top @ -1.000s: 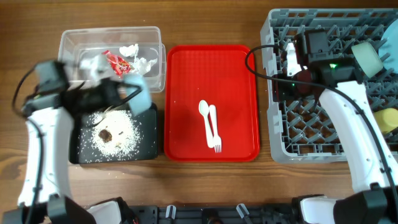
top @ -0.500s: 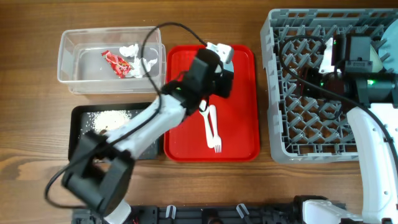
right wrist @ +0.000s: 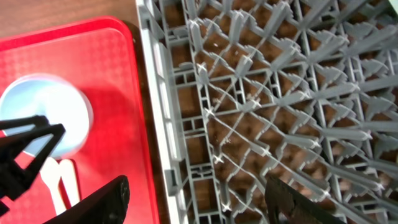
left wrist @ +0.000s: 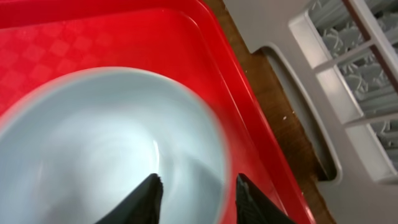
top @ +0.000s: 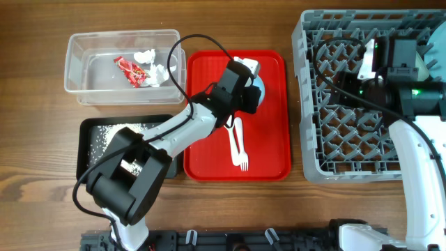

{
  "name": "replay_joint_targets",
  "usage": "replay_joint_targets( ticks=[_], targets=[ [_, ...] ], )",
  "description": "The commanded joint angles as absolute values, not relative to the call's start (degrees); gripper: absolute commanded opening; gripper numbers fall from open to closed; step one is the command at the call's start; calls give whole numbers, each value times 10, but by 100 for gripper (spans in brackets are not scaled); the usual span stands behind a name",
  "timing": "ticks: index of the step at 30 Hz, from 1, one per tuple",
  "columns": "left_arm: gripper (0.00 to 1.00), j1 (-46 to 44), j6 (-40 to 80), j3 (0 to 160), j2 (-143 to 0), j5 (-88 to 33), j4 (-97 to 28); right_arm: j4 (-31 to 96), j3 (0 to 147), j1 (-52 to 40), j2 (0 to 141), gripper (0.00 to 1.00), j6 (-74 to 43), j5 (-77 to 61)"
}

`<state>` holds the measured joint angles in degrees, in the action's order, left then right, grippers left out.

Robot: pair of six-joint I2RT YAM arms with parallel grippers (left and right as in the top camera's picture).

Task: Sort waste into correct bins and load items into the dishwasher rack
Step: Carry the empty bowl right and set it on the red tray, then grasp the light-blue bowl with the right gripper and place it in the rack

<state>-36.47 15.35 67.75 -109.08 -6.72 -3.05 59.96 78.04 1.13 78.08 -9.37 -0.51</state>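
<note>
Bowl (right wrist: 43, 109) sits on the red tray (top: 272, 139) at its one o'clock, the left gripper (left wrist: 199, 185) jaws opening to let go of its rim. Leave it on the tray and back the left gripper away; right gripper (right wrist: 198, 186) jaws gape.

Table (top: 42, 174): wood, visible grain, low sheen. Red tray (left wrist: 74, 37): glossy plastic w/ fine checker texture on floor, smooth rim. Bowl (left wrist: 112, 143): pale blue, smooth, soft sheen. Rack (right wrist: 280, 93): grey matt plastic. Far-left tub (top: 77, 70): clear plastic. Black tray (top: 87, 157): matt. Spoon (top: 232, 139) & fork (top: 242, 157): white smooth plastic. Wrapper (top: 130, 71): red, crinkly. Tissue (top: 146, 56): crumpled white paper.
</note>
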Motion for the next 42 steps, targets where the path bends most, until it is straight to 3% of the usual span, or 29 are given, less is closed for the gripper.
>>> replay_joint_targets(
  ticks=[1, 8, 14, 21, 28, 37, 40, 42],
  targets=[
    [55, -349, 155, 682, -1020, -70, -56, 568, 785, 11, 774, 72, -76, -66],
    [64, -280, 155, 682, -842, -70, -300, 490, 784, 1, 792, 72, -76, -162],
    [75, -225, 155, 682, -748, -69, -480, 434, 784, -80, 886, 72, -76, -156],
    [80, -204, 155, 682, -752, -70, -511, 371, 784, -128, 1008, 67, -149, -20],
    [82, -204, 155, 682, -752, -70, -511, 317, 784, -140, 1101, 60, -182, -27],
    [83, -204, 155, 682, -752, -70, -511, 307, 784, -143, 1156, 34, -197, -34],
    [83, -204, 155, 682, -752, -70, -511, 309, 784, -143, 1156, 22, -197, -34],
    [83, -204, 155, 682, -752, -70, -511, 309, 784, -143, 1153, 8, -195, -34]
  ],
)
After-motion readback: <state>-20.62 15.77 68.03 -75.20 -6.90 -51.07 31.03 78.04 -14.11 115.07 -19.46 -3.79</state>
